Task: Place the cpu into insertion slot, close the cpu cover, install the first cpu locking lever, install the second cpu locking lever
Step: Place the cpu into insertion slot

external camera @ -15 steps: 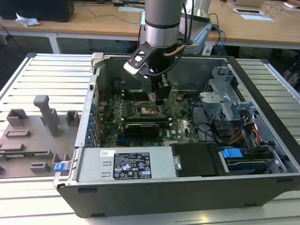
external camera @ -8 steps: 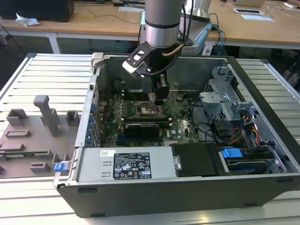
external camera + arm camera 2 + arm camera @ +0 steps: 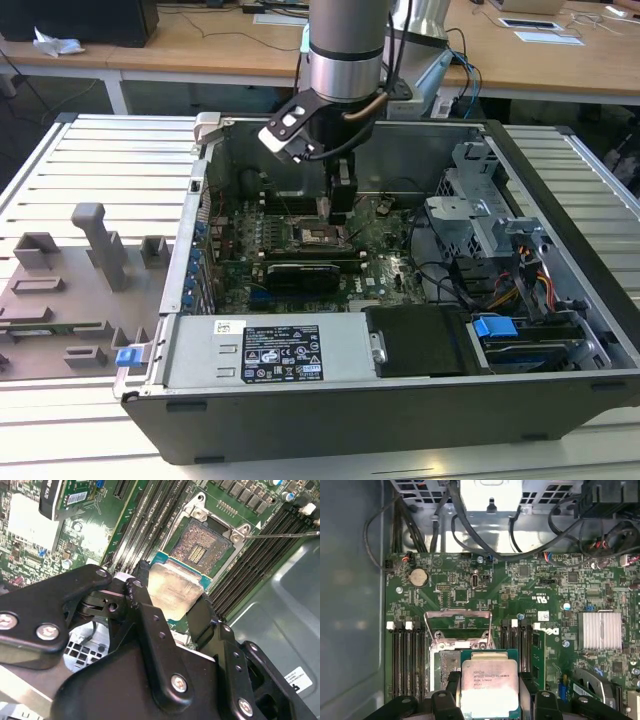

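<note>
One step in hand, the first: my tool [image 3: 490,680] grips the cpu [image 3: 490,692] just over the insertion slot [image 3: 196,547] edge, cpu cover [image 3: 457,613] raised; seating it, I judge, needs square alignment.

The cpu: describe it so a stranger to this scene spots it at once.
In the open computer case, over the green motherboard, look between the gripper's black fingers. The cpu is the flat square with a silvery top, unlike the dark insertion slot nearby.
</note>
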